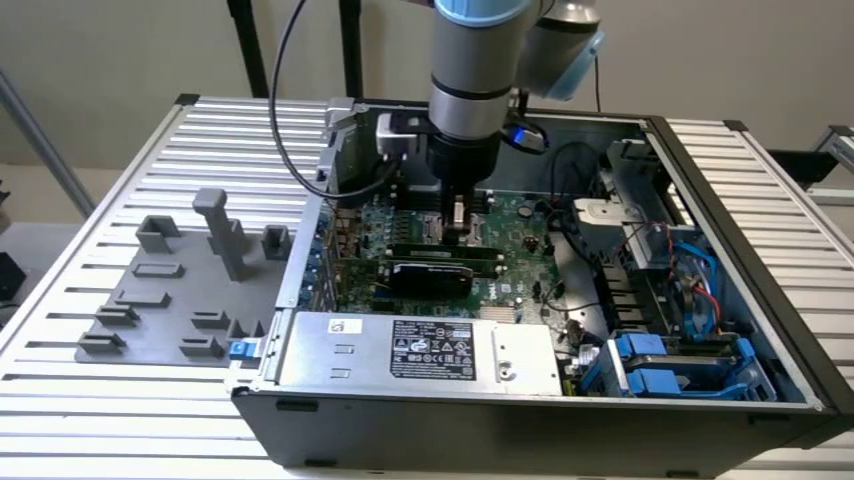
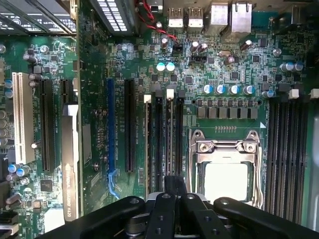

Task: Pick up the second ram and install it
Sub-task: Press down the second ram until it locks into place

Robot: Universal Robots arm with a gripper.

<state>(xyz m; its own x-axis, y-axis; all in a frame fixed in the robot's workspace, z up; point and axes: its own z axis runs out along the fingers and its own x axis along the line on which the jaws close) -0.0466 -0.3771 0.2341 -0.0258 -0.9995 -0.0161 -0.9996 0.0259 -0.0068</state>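
**Gripper low inside the open computer case, over the memory slots**

The black gripper on the silver-and-blue robot arm hangs straight down into the open dark-gray metal computer case, its tip just above the green motherboard. In the wrist view the gripper sits directly over the row of long black memory slots with white latches, beside the silver processor socket. A thin pale sliver at the gripper's tip may be the second ram, the narrow green circuit-board stick seen edge-on, but that cannot be told for sure. The jaws are clamped, not apart. The gray plastic holder tray lies on the slatted metal bench, on the exterior view's left of the case.
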